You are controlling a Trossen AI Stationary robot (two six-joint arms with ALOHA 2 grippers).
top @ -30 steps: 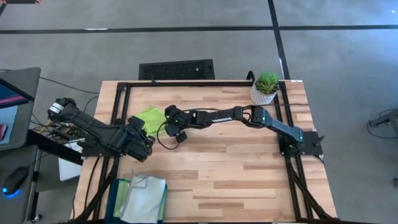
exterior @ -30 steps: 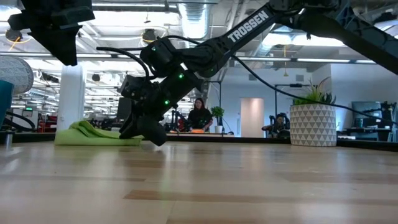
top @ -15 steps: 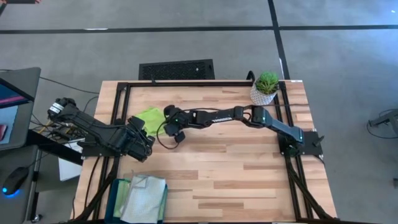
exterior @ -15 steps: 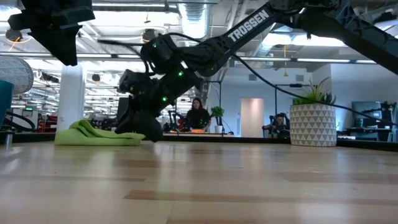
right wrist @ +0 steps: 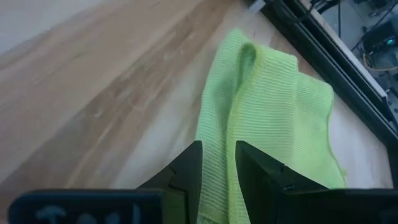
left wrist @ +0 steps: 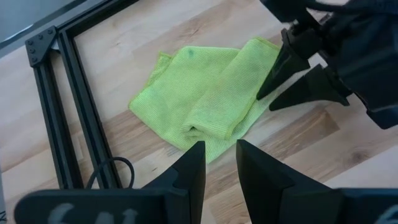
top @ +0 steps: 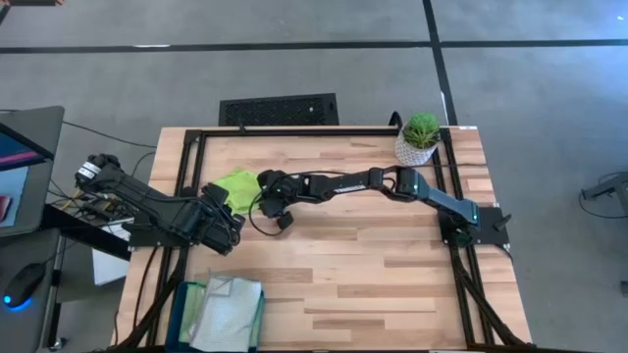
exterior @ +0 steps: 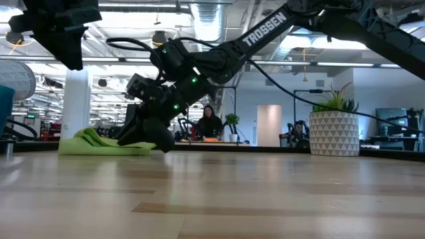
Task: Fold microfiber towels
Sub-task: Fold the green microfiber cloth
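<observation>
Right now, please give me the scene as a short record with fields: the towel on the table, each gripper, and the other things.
towel in work: lime green towel, loosely folded, lying on the wooden table near its far left corner
right gripper: right gripper, low at the towel's edge, fingers slightly apart, holding nothing visible
left gripper: left gripper, raised beside the towel, fingers slightly apart, empty
other towels: pale towels in the teal bin at the near left edge
potted plant: potted plant at the far right corner
</observation>
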